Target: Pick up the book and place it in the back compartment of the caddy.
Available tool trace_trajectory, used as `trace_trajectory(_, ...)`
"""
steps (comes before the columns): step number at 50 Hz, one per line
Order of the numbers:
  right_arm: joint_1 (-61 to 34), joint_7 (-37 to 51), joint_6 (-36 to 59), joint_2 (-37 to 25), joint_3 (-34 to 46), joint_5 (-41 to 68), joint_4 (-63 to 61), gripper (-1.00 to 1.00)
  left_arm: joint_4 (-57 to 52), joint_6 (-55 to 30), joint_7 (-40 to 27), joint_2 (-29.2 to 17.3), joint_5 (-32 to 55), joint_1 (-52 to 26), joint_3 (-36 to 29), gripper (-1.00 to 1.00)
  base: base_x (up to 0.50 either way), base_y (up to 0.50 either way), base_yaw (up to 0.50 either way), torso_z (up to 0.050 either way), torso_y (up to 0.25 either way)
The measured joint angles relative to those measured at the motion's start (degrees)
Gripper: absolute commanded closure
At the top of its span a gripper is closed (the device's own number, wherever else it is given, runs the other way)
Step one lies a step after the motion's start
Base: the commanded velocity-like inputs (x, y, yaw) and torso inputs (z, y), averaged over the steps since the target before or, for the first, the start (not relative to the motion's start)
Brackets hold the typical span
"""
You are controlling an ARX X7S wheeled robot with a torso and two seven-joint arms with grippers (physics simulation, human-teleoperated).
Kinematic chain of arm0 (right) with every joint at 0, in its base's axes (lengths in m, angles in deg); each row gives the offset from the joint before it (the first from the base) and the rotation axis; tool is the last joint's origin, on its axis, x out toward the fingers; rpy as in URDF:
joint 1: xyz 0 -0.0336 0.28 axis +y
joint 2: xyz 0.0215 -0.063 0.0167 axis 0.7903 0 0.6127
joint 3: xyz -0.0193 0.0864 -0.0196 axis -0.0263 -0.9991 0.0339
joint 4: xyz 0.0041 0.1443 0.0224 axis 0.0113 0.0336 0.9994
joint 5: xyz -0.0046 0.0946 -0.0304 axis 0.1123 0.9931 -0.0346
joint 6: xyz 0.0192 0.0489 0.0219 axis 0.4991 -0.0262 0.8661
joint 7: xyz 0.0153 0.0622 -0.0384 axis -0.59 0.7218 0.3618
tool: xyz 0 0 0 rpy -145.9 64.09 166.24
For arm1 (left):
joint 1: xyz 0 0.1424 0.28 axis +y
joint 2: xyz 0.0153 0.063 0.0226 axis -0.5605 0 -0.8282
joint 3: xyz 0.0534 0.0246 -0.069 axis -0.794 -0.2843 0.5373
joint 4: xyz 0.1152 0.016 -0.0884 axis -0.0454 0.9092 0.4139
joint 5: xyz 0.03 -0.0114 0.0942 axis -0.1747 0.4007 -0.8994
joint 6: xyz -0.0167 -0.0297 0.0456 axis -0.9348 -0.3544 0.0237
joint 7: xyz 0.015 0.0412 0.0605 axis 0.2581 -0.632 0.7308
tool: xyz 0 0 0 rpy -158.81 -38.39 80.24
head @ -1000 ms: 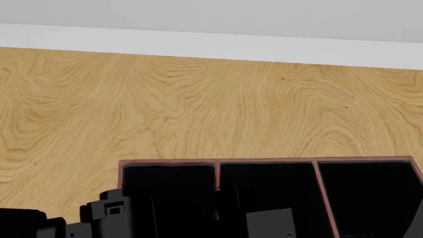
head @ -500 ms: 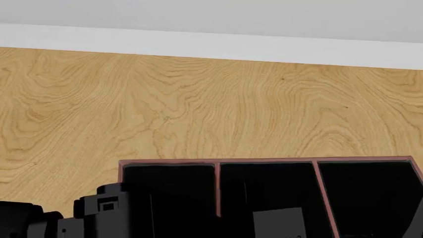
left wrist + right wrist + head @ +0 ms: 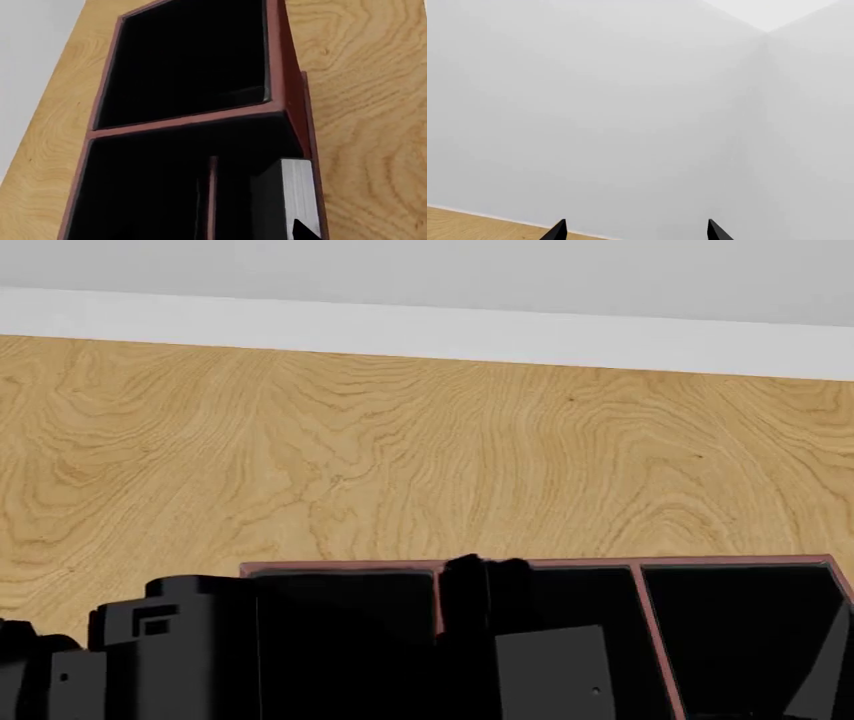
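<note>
The caddy (image 3: pixel 288 75) has a black inside with a reddish-brown rim and dividers. The book (image 3: pixel 296 187), black cover and white-grey page edges, stands on end in a cell against the caddy's long outer wall. I cannot tell which compartment that is. My left gripper (image 3: pixel 209 229) hangs over that cell, with one black fingertip (image 3: pixel 305 231) close against the page edges. The other finger is lost in the dark. In the head view the caddy (image 3: pixel 561 564) lies at the bottom, half covered by my black left arm (image 3: pixel 160 640). My right gripper (image 3: pixel 635 230) is open on nothing.
The wooden table (image 3: pixel 427 460) stretches beyond the caddy to a white wall (image 3: pixel 427 280). A dark grey slab (image 3: pixel 550 672) rises inside the caddy's middle. My right gripper faces the wall, with a strip of table (image 3: pixel 460 220) at the frame's corner.
In the head view my left arm's black block has moved left and upward. A black shape now pokes above the caddy's back rim, and the grey slab sits higher.
</note>
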Motion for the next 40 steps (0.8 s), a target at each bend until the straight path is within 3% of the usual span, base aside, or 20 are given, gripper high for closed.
trace_trajectory(40, 0.33, 0.13, 0.17, -0.01, -0.65, -0.37, -0.1, -1.0, 0.18, 3.98, -2.09, -3.17, -3.98, -1.59, 0.79, -1.0, 0.0, 0.0, 0.0, 0.0, 0.0)
